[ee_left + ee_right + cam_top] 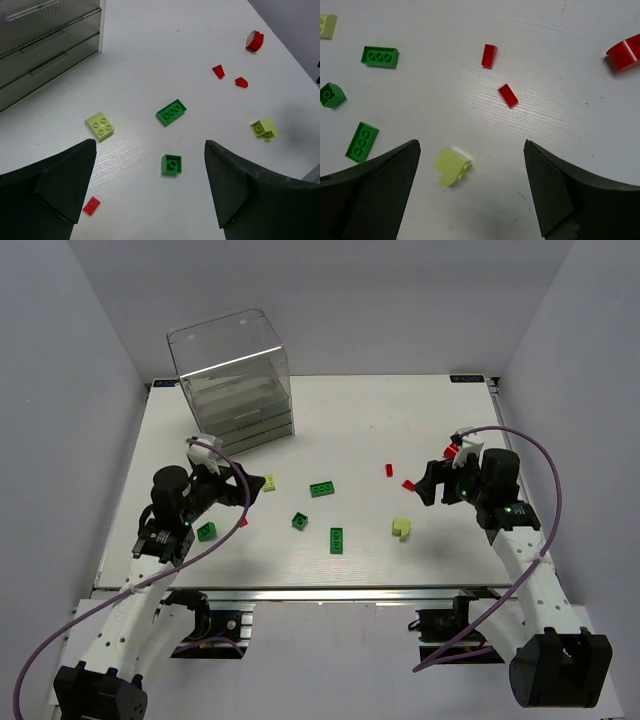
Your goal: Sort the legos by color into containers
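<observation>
Right hand (pixel 431 485) released, empty; pale yellow-green brick (pixel 452 166) on tabletop (pixel 360 420) just ahead of it, well apart from drawer cabinet (pixel 232 380). Left hand (pixel 240 483) released, empty, nearer cabinet; small green brick (pixel 171 164) just ahead.

A white wood-grain table (pixel 360 410) fills mid-frame. Grey walls (pixel 60 360) enclose left, right and top. A metal rail (pixel 330 592) lines its lower edge.

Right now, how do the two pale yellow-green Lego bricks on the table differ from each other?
The left yellow-green brick is a flat square, four studs up; the right yellow-green brick is chunkier, notched, and seems tipped on its side. The left one lies nearer the clear drawer cabinet. Both share the colour and lie loose on the table, unheld.
</observation>
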`<state>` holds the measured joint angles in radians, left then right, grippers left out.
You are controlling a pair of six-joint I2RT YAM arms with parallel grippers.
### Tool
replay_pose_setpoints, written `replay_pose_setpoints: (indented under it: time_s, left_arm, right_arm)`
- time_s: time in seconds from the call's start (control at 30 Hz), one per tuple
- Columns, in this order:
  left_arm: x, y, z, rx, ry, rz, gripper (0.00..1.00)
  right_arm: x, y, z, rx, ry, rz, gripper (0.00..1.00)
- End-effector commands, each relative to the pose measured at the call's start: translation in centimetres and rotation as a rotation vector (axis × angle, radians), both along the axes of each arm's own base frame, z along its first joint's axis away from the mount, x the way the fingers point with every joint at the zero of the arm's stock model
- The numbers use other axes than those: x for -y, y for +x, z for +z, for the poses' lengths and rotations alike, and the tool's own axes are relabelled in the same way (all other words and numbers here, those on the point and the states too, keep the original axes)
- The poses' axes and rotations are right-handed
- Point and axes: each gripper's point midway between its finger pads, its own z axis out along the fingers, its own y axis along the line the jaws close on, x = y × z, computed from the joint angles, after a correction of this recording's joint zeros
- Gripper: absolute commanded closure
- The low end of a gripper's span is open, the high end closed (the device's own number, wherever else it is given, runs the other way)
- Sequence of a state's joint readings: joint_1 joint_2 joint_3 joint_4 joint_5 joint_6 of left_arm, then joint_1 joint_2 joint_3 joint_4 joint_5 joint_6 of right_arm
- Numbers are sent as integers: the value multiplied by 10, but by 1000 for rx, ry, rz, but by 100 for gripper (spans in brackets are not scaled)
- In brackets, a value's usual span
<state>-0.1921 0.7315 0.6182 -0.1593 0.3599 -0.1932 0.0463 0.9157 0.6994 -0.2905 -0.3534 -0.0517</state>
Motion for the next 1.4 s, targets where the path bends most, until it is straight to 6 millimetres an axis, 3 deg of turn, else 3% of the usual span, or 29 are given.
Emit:
replay_pose_setpoints:
  time_s: [0.0, 0.13, 0.23, 0.27, 0.3, 0.4, 0.43, 0.47, 0.53, 0.6, 0.63, 0.67, 0.7, 0.73, 0.77, 0.87, 0.93, 0.97, 1.03, 1.07, 1.37]
  left_arm:
    - [12, -1, 17, 20, -66, -52, 2]
    - [20, 2, 12, -30, -135, -51, 5]
    - [24, 8, 7, -85, -194, -37, 21]
    - [23, 12, 7, -94, -210, -17, 30]
    - [24, 17, 6, -144, -258, 10, 51]
    - [23, 34, -3, -242, -329, 93, 86]
    - [26, 37, -8, -270, -339, 108, 88]
    - [24, 43, -11, -291, -348, 139, 88]
    - [22, 56, -22, -331, -363, 231, 62]
    - [17, 67, -25, -332, -383, 300, 44]
    - [12, 71, -34, -340, -377, 360, 34]
    - [13, 80, -21, -276, -418, 368, 32]
    - [11, 83, -19, -261, -462, 389, 31]
    - [-2, 87, -28, -233, -471, 472, 27]
    - [0, 93, -14, -160, -523, 462, 25]
    - [-16, 110, -16, -109, -572, 573, 22]
    - [-25, 122, -10, -67, -613, 635, 22]
    - [-27, 128, -20, -78, -612, 665, 22]
    - [-36, 138, -15, -60, -689, 706, 23]
    - [-36, 143, -23, -70, -694, 717, 24]
    - [-21, 189, -15, -72, -787, 671, 38]
  right_arm:
    - [-7, -1, 22, 83, 11, 57, 11]
    - [-18, -18, 15, 145, -41, 204, 11]
    - [-25, -29, 8, 200, -87, 312, 11]
    - [-27, -32, 7, 215, -94, 344, 11]
    - [-34, -39, 6, 230, -75, 404, 11]
    - [-45, -51, 1, 236, -51, 494, 11]
    - [-45, -50, 7, 263, -67, 513, 11]
    - [-44, -49, 9, 256, -70, 501, 11]
    - [-44, -42, 19, 264, -38, 445, 11]
    - [-41, -39, 21, 256, -28, 408, 28]
    - [-39, -35, 24, 263, -24, 381, 45]
    - [-37, -33, 23, 250, -19, 350, 72]
    - [-36, -32, 24, 254, -19, 340, 74]
    - [-36, -32, 25, 259, -17, 335, 74]
    - [-36, -31, 27, 264, -10, 327, 71]
    - [-37, -32, 31, 281, -5, 330, 61]
    - [-37, -33, 32, 290, -9, 334, 60]
    - [-38, -34, 32, 296, -10, 342, 61]
    - [-38, -36, 33, 303, -12, 350, 60]
    - [-38, -36, 33, 304, -13, 351, 60]
    - [-42, -40, 31, 318, -21, 395, 58]
